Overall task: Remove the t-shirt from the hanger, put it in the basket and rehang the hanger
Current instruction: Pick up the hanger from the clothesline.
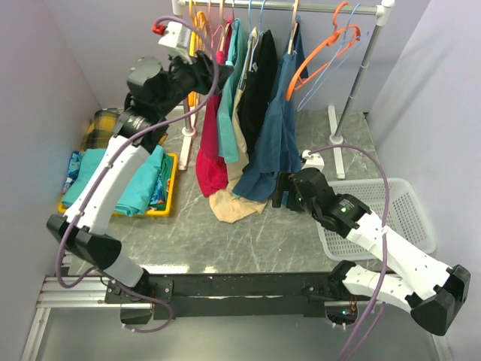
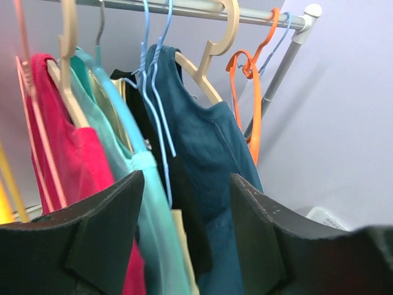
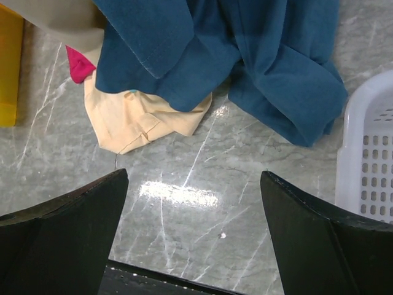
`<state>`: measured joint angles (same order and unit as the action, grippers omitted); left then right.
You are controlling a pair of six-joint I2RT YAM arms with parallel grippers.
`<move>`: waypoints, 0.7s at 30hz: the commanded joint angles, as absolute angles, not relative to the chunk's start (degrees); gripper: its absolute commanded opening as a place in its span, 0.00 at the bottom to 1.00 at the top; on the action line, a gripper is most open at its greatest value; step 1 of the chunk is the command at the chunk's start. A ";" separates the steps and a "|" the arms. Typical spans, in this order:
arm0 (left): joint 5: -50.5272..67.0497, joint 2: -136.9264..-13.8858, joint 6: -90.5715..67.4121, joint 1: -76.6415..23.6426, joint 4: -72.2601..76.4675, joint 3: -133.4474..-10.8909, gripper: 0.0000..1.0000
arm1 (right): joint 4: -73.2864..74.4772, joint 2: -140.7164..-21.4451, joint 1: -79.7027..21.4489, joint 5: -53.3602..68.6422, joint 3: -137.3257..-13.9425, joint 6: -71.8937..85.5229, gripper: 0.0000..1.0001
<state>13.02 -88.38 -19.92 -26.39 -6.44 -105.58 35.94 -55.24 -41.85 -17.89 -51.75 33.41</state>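
Note:
Several t-shirts hang on hangers from a rail (image 1: pixel 301 6): red (image 1: pixel 210 150), teal (image 1: pixel 228 120), cream (image 1: pixel 233 203), black (image 1: pixel 259 83) and dark blue (image 1: pixel 274 143). My left gripper (image 1: pixel 204 75) is open and raised beside the top of the red and teal shirts. In the left wrist view it (image 2: pixel 187 209) holds nothing, with the teal shirt (image 2: pixel 132 178) and the blue shirt (image 2: pixel 209 141) just ahead. My right gripper (image 1: pixel 279 192) is open and low by the blue shirt's hem. In the right wrist view it (image 3: pixel 193 203) is empty over the table, short of the blue hem (image 3: pixel 245 49) and the cream hem (image 3: pixel 135 117).
Empty orange hangers (image 1: pixel 323 56) hang at the rail's right end. A yellow tray (image 1: pixel 171 188) with folded clothes lies at the left. A white basket (image 1: pixel 406 218) lies at the right, with its rim in the right wrist view (image 3: pixel 368 153). White rack feet (image 1: pixel 338 150) stand behind.

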 commanded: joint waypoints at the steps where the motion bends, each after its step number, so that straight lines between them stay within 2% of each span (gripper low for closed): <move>1: 8.35 -92.27 -17.23 -28.91 -7.21 -110.99 0.60 | 33.05 -55.55 -41.66 -17.58 -53.79 33.66 0.96; 3: 7.65 -93.77 -17.31 -29.88 -7.64 -112.49 0.58 | 32.87 -55.46 -41.75 -17.58 -53.62 33.75 0.96; 10: -5.88 -101.77 -20.30 -31.99 -17.39 -125.23 0.49 | 32.17 -54.93 -41.66 -16.96 -52.82 34.28 0.96; 16: -12.38 -103.09 -19.16 -33.66 -20.73 -127.61 0.49 | 32.26 -55.72 -41.66 -17.14 -52.47 34.45 0.96; 21: -14.59 -100.55 -16.00 -35.24 -17.41 -124.55 0.56 | 31.91 -55.90 -41.66 -16.88 -52.12 34.36 0.96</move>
